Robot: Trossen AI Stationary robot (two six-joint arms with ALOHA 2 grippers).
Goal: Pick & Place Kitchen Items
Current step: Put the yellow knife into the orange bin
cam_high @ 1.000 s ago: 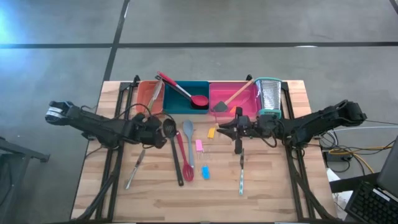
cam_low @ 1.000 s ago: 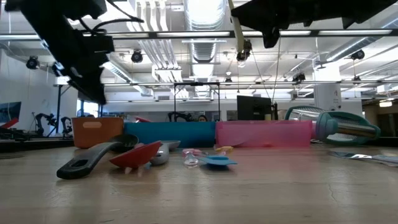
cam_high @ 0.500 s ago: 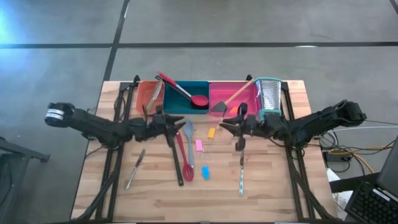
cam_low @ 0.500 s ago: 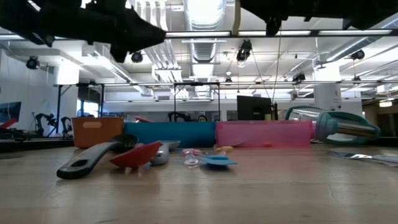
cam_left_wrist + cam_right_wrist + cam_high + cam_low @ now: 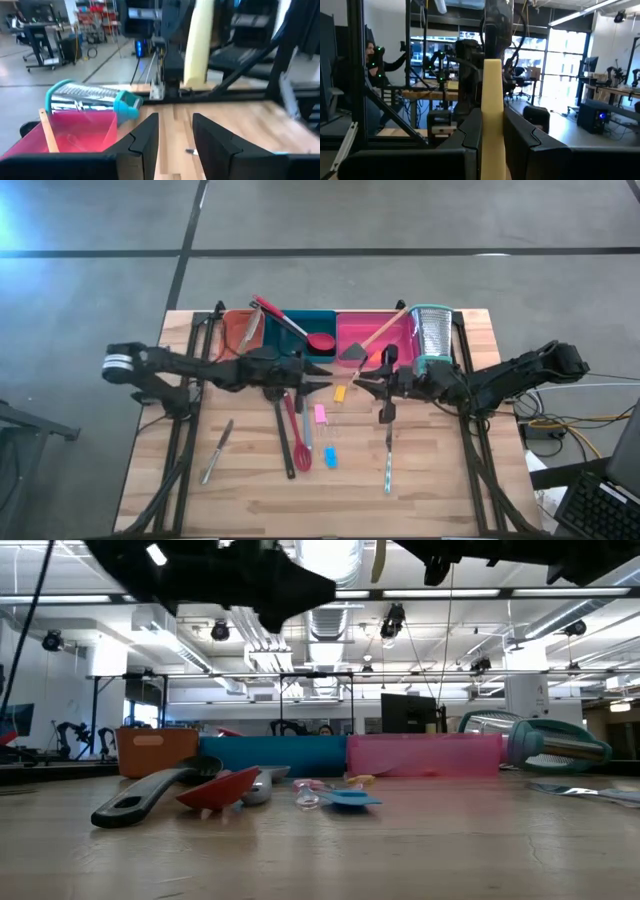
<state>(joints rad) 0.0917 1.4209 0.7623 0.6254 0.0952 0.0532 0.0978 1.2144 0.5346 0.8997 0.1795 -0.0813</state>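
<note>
High view: left end effector hangs just in front of the teal tray, over the heads of the long utensils lying on the counter. Left wrist view shows its fingers a narrow gap apart with nothing between them.

Right end effector is off to the pink-tray side of the teal tray, clamped on a cream tool that's off the counter.

My read: right is mid-carry and left is moving in to take the cream tool from it.
- Left: go for the free end of the cream tool. Keep the fingers open and come in level.
- Right: hold the cream tool steady and release once left has it, clear of the pink tray, which already holds a spatula and a small orange item.
- Both end effectors are near each other in front of the teal tray, so sequence the moves.

Loose items left: a knife well out from the teal tray, and small pink, blue and orange tools.

Hard to tell:
- Cream tool's working end: no view shows it clearly.
- Low view cuts both arms at its top edge.
- Which handle the left end effector is actually over.
</note>
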